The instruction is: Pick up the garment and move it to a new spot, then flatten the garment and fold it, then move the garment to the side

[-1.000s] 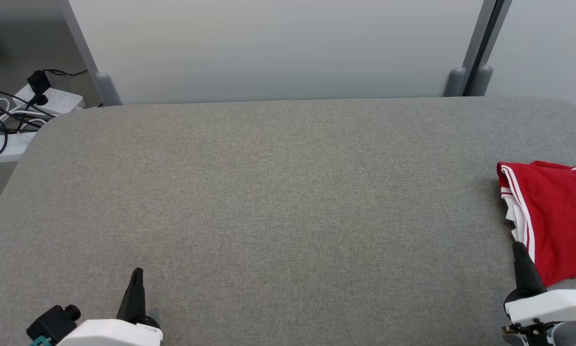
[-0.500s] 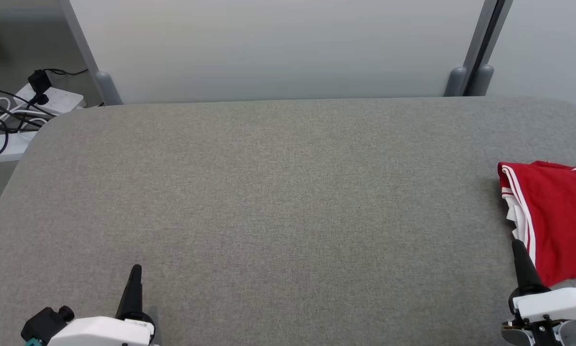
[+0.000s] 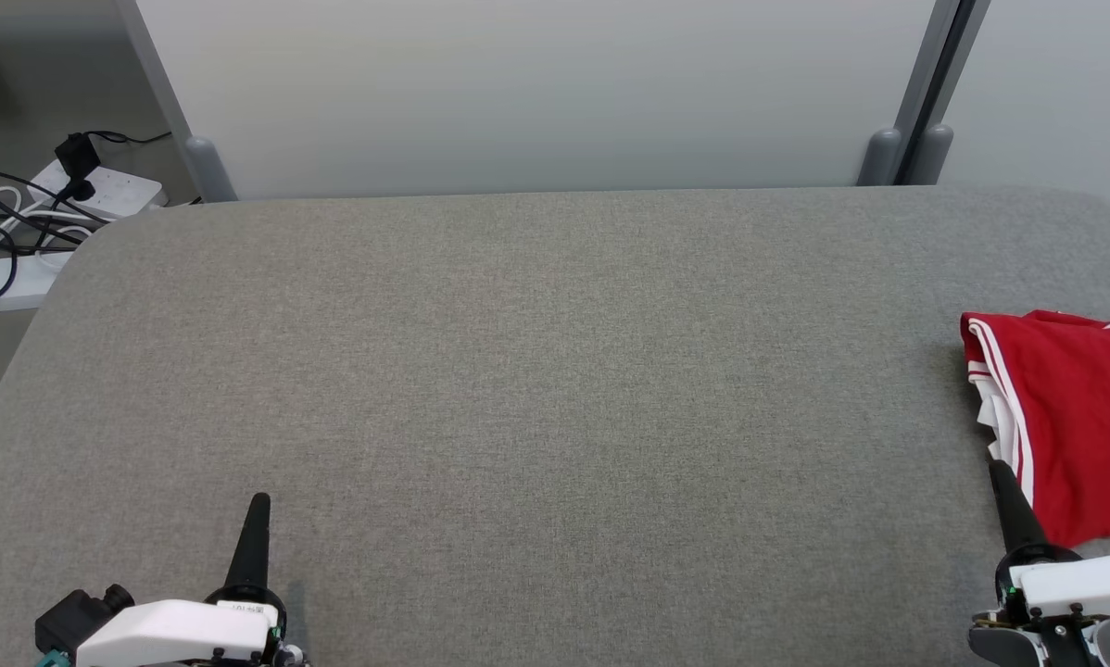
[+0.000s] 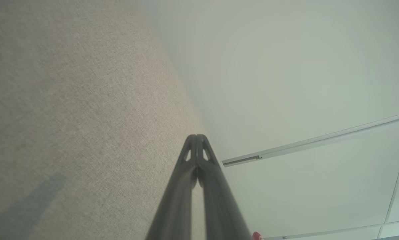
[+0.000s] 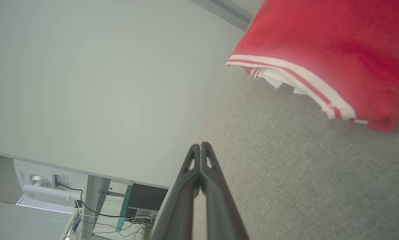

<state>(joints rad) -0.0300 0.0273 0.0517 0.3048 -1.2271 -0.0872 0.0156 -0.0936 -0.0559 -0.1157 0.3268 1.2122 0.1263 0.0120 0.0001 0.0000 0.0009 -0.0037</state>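
Observation:
A folded red garment (image 3: 1074, 417) with white stripes lies at the right edge of the grey table (image 3: 536, 371), partly cut off by the head view's border; the right wrist view shows the garment (image 5: 326, 53) from close by. My right gripper (image 3: 998, 471) is shut and empty, its tip just beside the garment's near-left edge; its closed fingertips (image 5: 201, 146) hang over bare cloth. My left gripper (image 3: 258, 502) is shut and empty at the lower left, its fingertips (image 4: 197, 137) pressed together above the table.
A pale partition wall (image 3: 536, 93) with grey posts (image 3: 898, 153) stands behind the table. Power strips and black cables (image 3: 45, 213) lie on the floor at the far left. The table's wide middle offers free room.
Both grippers have turned slightly, nearly in place. The garment has not moved.

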